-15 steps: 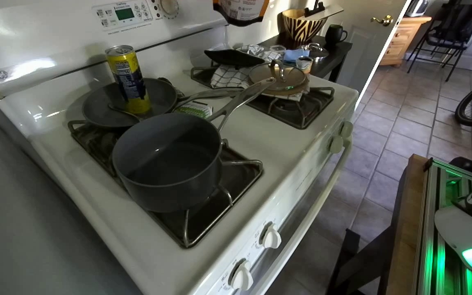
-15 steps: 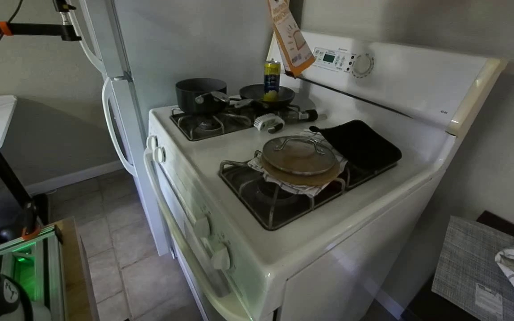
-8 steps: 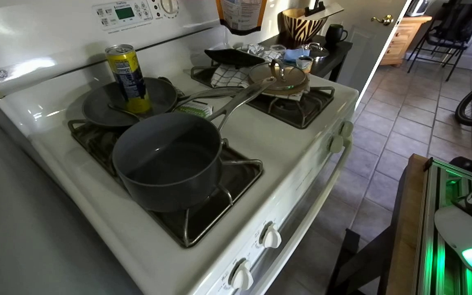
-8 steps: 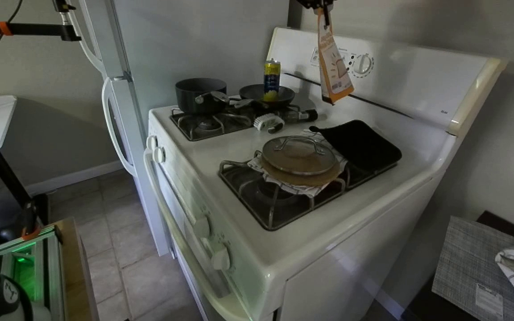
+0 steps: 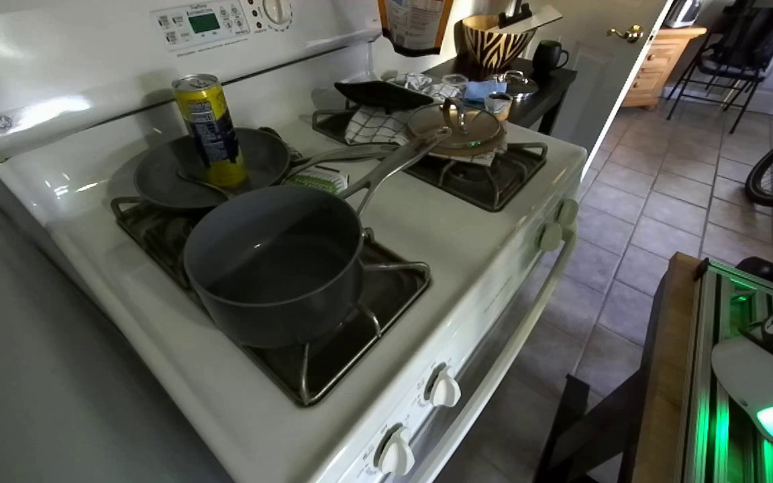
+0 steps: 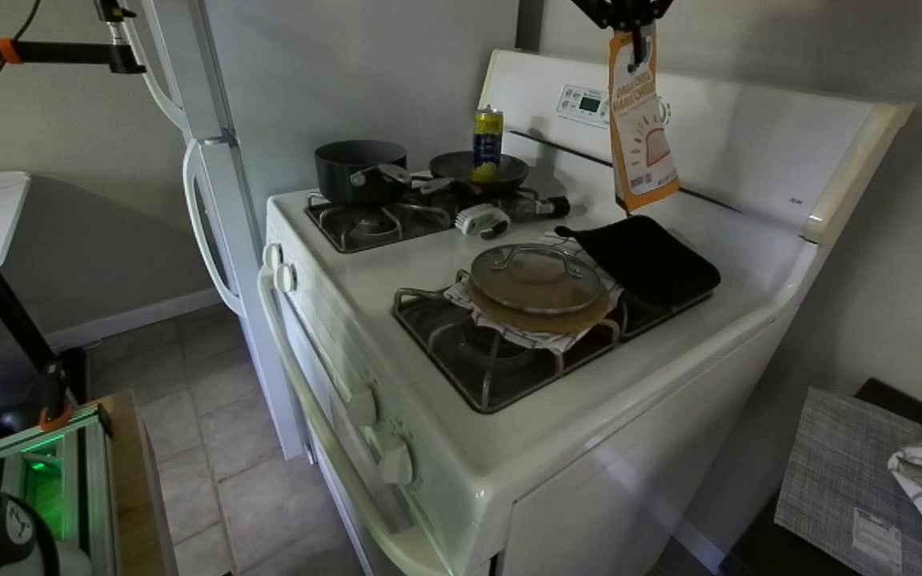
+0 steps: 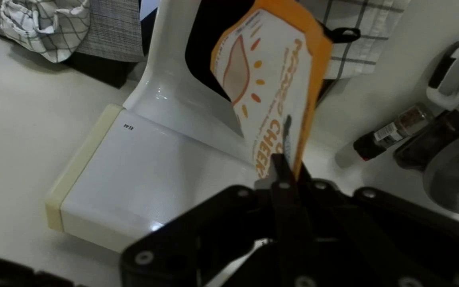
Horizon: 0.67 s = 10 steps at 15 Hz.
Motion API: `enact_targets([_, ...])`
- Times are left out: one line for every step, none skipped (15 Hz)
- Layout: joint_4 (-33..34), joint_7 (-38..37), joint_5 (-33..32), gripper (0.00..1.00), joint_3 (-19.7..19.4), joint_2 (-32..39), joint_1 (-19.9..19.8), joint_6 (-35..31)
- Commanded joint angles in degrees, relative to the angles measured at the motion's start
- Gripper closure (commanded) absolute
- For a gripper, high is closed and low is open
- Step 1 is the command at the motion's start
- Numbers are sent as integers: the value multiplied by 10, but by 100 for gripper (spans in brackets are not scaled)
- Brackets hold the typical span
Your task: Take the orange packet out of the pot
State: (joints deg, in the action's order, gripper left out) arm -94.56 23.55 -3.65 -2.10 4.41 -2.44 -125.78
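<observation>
Stove (image 6: 397,268): big and white.
Pot (image 5: 272,261): dark grey, sitting upright on the stove.
Packet (image 6: 643,136): orange and white, out of the pot, hanging in the air above the stove.
Can (image 5: 211,131): yellow and blue, standing in the pan (image 5: 165,168) just beside the pot.
Jaws: clamped on the packet's top end.

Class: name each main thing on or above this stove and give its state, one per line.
Pot: upright, uncovered
Orange packet: held in the air, outside the pot
Fingers: closed on the packet's top
Frying pan: uncovered
Yellow can: upright in the pan
Glass lid: lying flat, handle up
Spice bottle: on its side, capped
</observation>
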Motion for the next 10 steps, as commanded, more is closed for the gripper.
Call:
enact_targets([2, -1, 3, 99, 2, 1, -3, 2])
enact_targets([3, -19, -1, 99, 1, 3, -2, -6])
enact_targets([15, -36, -8, 99, -2, 15, -4, -12])
enact_targets([26, -43, -6, 99, -3, 27, -5, -10])
enact_targets([39, -56, -19, 99, -6, 42, -6, -7])
enact_targets([50, -65, -24, 99, -8, 55, -7, -6])
enact_targets([67, -73, -29, 99, -10, 74, -8, 1])
enact_targets([72, -84, -39, 99, -13, 85, -9, -1])
enact_targets([83, -95, -50, 99, -18, 97, -10, 3])
enact_targets([89, -115, -72, 99, -25, 109, -9, 0])
